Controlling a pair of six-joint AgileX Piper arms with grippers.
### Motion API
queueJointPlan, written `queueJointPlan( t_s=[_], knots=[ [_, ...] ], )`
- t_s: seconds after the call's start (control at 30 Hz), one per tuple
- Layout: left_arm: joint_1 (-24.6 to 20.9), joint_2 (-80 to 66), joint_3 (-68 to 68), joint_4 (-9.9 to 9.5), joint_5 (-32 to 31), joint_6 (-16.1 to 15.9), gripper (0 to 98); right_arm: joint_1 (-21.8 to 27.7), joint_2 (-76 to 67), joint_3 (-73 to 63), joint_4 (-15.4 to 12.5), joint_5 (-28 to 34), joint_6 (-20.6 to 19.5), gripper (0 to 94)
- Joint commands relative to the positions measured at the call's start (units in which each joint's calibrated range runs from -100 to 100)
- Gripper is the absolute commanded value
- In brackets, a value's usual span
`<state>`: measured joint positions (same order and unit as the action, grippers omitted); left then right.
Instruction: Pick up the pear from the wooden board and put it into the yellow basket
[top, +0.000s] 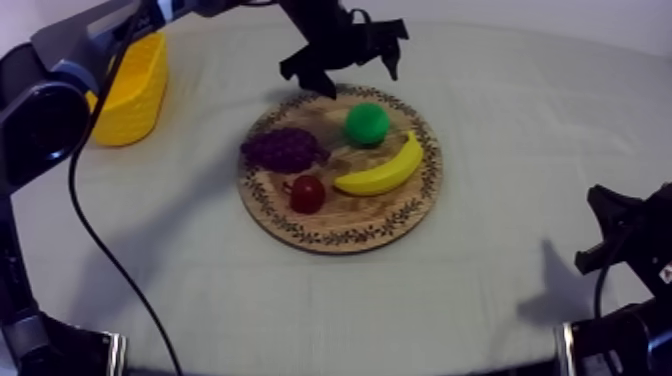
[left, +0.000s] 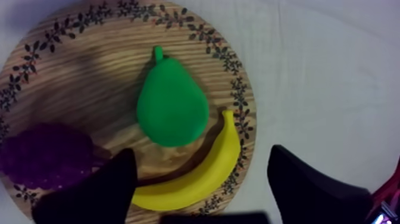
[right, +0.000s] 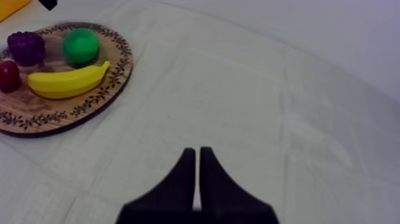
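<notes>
**Top view: L jaws wide over far rim of board (top: 340, 238), pear (top: 367, 124) on board**

L arm (top: 90, 40) comes in from upper left. L jaws hang spread wide above the board's far edge, just behind the pear and apart from it. Pear lies on the far half of the board, approx mid-way across, w/ the banana (top: 380, 172) just beside it on the near side. Grapes (top: 285, 148) sit to its left and the small red fruit (top: 307, 193) sits btwn grapes and banana. Basket (top: 135, 90) stands on the worktop (top: 500, 150) at the far left, well apart from the board.

Left wrist view: pear (left: 172, 107) lies on bare wood, stem pointing to the rim. Both fingers (left: 95, 193) stand far apart. One is over the board by grapes (left: 47, 155) and the banana (left: 196, 179) tip, the other over cloth beside the rim.

Right wrist view: R jaws are pressed together in a narrow wedge over bare cloth, well apart from the board (right: 59, 116). Pear (right: 81, 46) shows at its far side.
</notes>
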<state>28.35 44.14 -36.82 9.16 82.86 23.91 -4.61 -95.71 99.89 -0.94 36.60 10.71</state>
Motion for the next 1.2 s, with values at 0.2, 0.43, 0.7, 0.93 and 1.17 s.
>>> queueJointPlan(
  t_s=[0.2, 0.43, 0.7, 0.93, 1.17],
  knots=[
    [-0.39, 9.44, -10.84, -0.52, 8.09, 2.92, 81.1, 0.01, -0.04, 0.00, -0.01, 0.01, -0.04, 0.4],
    [-0.70, 15.28, -18.18, -0.88, 12.58, 3.85, 82.9, 0.01, -0.04, 0.00, -0.01, 0.01, -0.04, 0.4],
    [-0.34, 19.98, -23.66, -0.36, 14.30, 3.88, 84.6, 0.01, -0.04, 0.00, -0.01, 0.01, -0.04, 0.4],
    [0.28, 24.24, -28.80, 0.05, 16.62, 4.40, 83.3, 0.01, -0.04, 0.00, -0.01, 0.01, -0.04, 0.4],
    [0.41, 25.78, -28.95, 0.23, 16.87, 4.58, 63.9, 0.01, -0.04, 0.00, -0.01, 0.01, -0.04, 0.4]
  ],
)
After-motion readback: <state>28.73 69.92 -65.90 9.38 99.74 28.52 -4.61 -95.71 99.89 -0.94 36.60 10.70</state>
